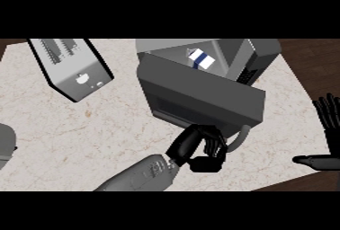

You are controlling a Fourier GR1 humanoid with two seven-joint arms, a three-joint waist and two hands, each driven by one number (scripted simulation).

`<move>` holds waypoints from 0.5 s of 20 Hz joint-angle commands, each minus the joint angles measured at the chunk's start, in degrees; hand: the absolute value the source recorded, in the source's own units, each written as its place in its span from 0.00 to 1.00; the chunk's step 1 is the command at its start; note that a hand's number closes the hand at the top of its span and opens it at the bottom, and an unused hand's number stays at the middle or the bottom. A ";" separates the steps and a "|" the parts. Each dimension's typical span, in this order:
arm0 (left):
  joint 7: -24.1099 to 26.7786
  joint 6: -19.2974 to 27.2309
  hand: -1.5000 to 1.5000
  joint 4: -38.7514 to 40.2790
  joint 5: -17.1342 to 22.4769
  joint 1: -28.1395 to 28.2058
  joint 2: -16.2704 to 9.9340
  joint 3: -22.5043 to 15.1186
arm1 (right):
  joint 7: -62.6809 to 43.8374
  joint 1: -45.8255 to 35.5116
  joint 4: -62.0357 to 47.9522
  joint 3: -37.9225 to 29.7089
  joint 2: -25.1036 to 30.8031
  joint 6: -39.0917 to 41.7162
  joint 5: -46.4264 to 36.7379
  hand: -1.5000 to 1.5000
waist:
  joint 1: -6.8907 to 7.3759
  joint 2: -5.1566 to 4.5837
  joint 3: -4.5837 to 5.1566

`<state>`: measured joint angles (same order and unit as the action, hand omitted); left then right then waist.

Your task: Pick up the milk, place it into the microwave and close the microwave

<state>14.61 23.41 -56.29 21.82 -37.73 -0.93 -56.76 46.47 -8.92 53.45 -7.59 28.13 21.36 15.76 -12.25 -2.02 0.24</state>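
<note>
Head view: milk (200, 59) half-hidden inside microwave (199, 96); left hand (203, 148) curled, right hand (327, 134) open.

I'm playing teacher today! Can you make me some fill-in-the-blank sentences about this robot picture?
1. The milk carton sits inside the ____.
2. The microwave's door is not yet ____.
3. The hand touching the door's lower edge is the robot's ____ hand.
4. The right hand rests with its fingers ____ near the picture's right edge.

Missing words: microwave; closed; left; up
</note>
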 commanded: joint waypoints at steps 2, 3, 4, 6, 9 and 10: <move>1.19 3.16 1.00 1.25 2.98 -6.97 0.88 2.31 | 0.40 -1.27 1.97 1.15 1.44 5.34 1.13 0.00 | -2.80 -0.56 -0.02; 1.43 3.83 1.00 1.23 3.39 -7.82 0.88 2.27 | -0.01 -1.70 2.81 1.18 2.20 5.63 1.36 0.00 | -3.47 -0.47 0.01; 1.49 4.04 1.00 1.27 3.75 -9.53 0.89 2.72 | -0.30 -2.49 3.28 1.71 1.39 5.01 1.36 0.00 | -3.92 -0.75 -0.06; 1.26 4.56 1.00 3.07 5.20 -11.09 0.89 3.92 | -0.94 -2.43 4.34 1.55 2.56 5.34 1.91 0.00 | -5.22 -1.02 -0.05; 1.01 5.25 1.00 4.78 6.79 -13.89 0.89 4.77 | -2.04 -3.89 5.07 1.46 2.40 5.37 3.32 0.00 | -5.97 -1.59 -0.21; 1.43 5.39 1.00 5.28 6.58 -15.04 0.90 4.65 | -2.24 -4.47 5.25 1.50 3.00 5.74 3.43 0.00 | -6.46 -1.89 -0.29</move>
<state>15.33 27.82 -52.35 27.03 -48.58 -0.56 -53.40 42.89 -11.85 58.07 -6.07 30.21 23.17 18.11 -17.24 -3.33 0.06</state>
